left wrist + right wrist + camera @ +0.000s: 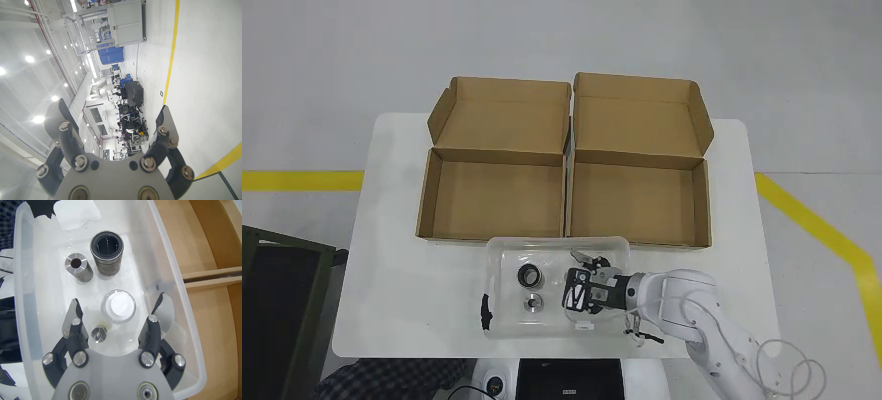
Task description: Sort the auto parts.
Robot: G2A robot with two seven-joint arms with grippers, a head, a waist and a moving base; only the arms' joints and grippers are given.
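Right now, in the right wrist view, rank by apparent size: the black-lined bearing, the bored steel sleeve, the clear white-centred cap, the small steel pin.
1. black-lined bearing
2. clear white-centred cap and bored steel sleeve: look alike; cap nearer the camera, so unranked.
3. small steel pin

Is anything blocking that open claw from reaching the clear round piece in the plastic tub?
Nothing visible. The right gripper, open, hangs over the clear round piece; the small metal stud lies beside it, the dark bearing and metal sleeve stand farther off.
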